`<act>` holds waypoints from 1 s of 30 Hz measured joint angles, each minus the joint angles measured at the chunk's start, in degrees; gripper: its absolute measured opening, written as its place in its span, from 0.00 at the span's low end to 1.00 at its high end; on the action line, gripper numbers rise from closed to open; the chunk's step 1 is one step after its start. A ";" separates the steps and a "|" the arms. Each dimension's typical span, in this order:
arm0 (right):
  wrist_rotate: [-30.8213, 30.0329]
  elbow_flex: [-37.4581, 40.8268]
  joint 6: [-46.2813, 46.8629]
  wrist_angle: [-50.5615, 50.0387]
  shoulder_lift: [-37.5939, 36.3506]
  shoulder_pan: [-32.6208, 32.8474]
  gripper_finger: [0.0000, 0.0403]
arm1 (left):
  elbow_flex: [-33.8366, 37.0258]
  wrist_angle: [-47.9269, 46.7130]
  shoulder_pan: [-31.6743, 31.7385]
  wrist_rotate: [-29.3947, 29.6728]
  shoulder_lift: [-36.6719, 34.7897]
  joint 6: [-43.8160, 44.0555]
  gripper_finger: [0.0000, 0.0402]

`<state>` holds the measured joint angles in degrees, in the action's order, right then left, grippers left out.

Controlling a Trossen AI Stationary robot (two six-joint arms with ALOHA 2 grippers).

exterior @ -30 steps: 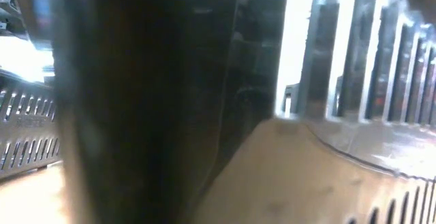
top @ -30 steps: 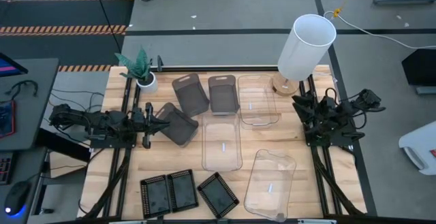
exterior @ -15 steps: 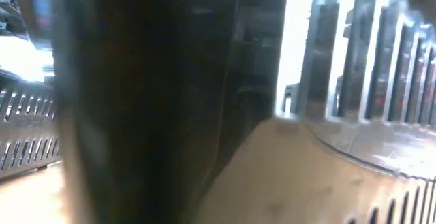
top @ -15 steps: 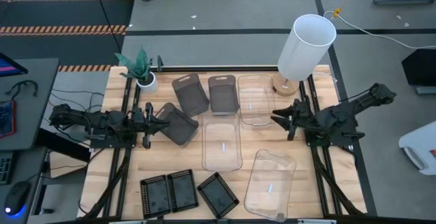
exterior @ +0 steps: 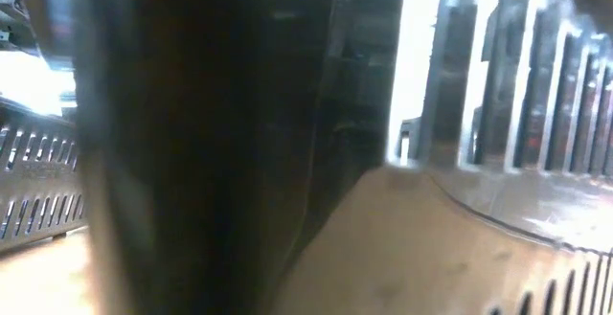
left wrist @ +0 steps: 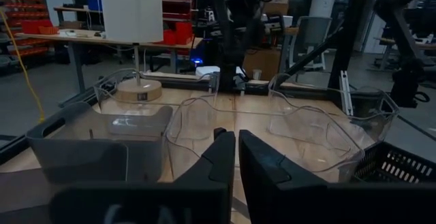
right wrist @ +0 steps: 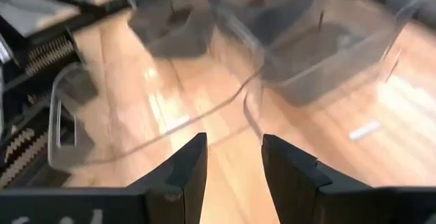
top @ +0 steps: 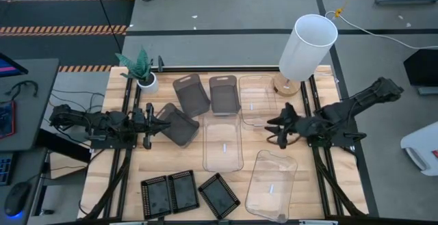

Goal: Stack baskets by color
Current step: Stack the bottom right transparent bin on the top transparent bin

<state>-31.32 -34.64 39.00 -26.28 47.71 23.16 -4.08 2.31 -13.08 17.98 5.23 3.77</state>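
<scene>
Since the earlier frame the right gripper (top: pixel 274 133) has reached from the right edge toward the frame centre. In the high view, its fingers are spread, grasping nothing, between two clear baskets (top: pixel 223 146). The left gripper (top: pixel 150 124), fingers clenched, sits at a grey basket (top: pixel 179 125); whether it grips it, I cannot tell. Black baskets (top: pixel 170 193) lie lower left on the tabletop (top: pixel 315 191). In the right wrist view, the fingers (right wrist: pixel 187 169) stand apart above clear rims.
</scene>
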 joint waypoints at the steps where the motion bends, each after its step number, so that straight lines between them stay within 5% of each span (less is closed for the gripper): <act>1: 1.08 -1.27 0.90 -1.98 1.49 0.00 0.37 | 0.00 0.00 0.00 0.00 0.00 0.02 0.06; 13: 13.80 -14.38 7.93 -20.03 16.62 -0.07 0.49 | 0.00 0.00 0.00 -0.02 -0.02 0.02 0.08; 30: 22.05 -30.13 7.47 -37.84 29.35 -0.04 0.71 | 0.00 0.00 0.00 -0.01 -0.01 0.02 0.09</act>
<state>-9.27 -64.77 46.48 -64.12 77.06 23.12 -4.08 2.31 -13.08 17.97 5.22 3.79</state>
